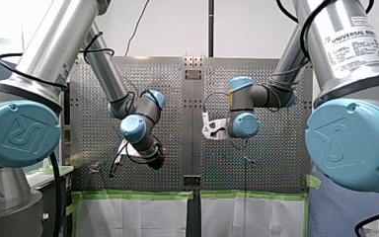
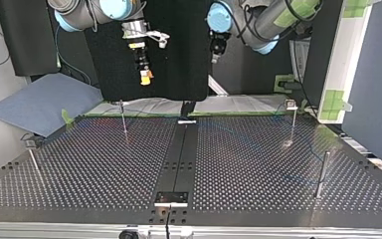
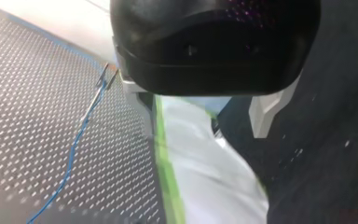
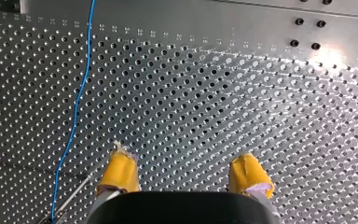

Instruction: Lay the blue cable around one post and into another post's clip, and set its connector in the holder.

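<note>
- Right gripper (image 4: 184, 168) hangs over the perforated table (image 4: 242, 93). Its yellow pads (image 4: 120, 170) are spread apart, with nothing between them.
- Left gripper (image 3: 204, 133) is black, and its two fingers (image 3: 263, 114) are likewise parted and hold nothing. It hangs past the table's edge, where green tape (image 3: 165, 172) borders a white sheet (image 3: 200, 163).
- The blue cable (image 4: 77, 102) lies on the table beside my right gripper and passes just beside a thin post (image 4: 72, 196).
- In the left wrist view the cable runs across the holes up to a forked clip (image 3: 105, 77). Whether it sits inside the clip I cannot tell.
- In the top view four posts (image 2: 292, 124) stand well apart on the table, and both grippers hang high above its far edge.
- A dark strip (image 2: 181, 149) runs down the table's middle, with a small metal bracket (image 2: 171, 199) near its near end. What the bracket holds I cannot tell.
- A blue cloth (image 2: 40, 102) lies beside the table at the top view's left.
- A black panel (image 2: 179, 50) stands behind the arms.
</note>
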Tool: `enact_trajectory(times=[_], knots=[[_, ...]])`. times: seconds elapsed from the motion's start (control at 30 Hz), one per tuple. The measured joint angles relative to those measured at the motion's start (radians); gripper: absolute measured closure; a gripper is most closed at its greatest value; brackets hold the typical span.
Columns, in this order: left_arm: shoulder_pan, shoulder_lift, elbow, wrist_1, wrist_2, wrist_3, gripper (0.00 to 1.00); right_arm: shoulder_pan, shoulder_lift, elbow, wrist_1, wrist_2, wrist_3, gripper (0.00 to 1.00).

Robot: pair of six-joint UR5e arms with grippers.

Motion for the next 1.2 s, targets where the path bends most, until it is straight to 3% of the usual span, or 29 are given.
enact_trajectory(times=[0.33,1.2], knots=[[0.034,0.0,0.0,0.091,-0.049,0.054,0.01,0.001,0.0,0.0,0.0,-0.003,0.001,0.02],[0.113,0.0,0.002,0.311,-0.027,0.159,0.01,-0.008,0.0,-0.001,0.009,-0.009,0.009,0.02]])
